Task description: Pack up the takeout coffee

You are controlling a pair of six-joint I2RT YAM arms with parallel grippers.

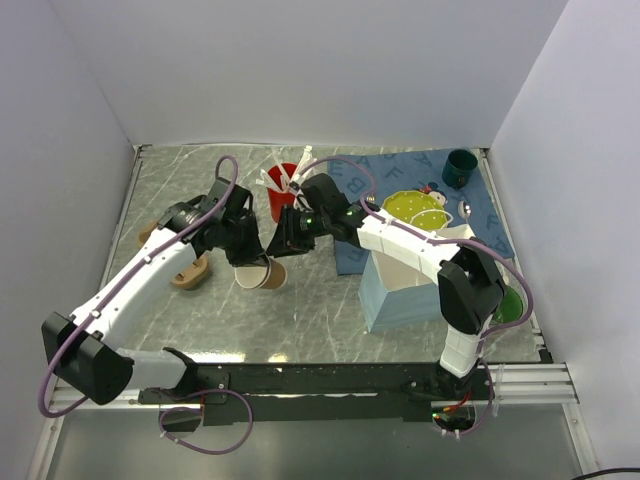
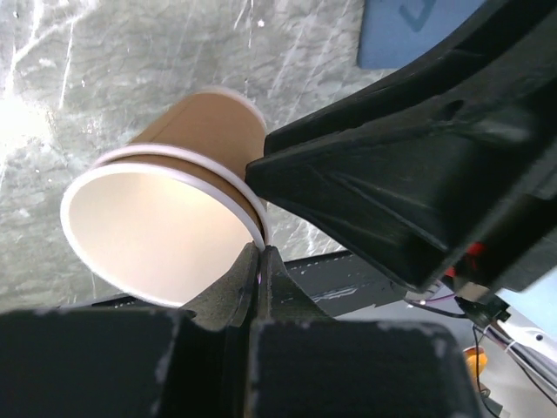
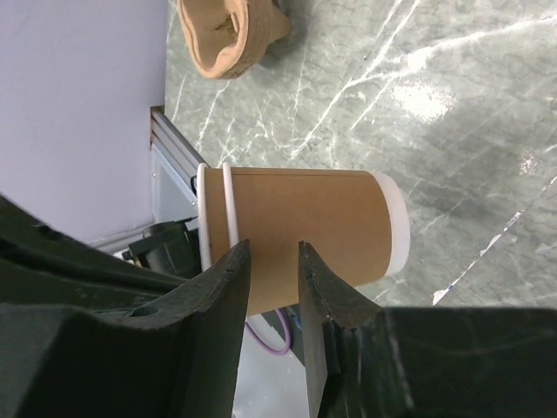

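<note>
Claws converge head-on: left claw (image 2: 260,255) pinches rim of nested cups (image 2: 187,139), right claw (image 3: 274,250) narrowly parted alongside.

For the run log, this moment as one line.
left tool: shut on nested paper cups rim | right tool: parted, at cup wall | cups: tipped sideways, lidless
</note>
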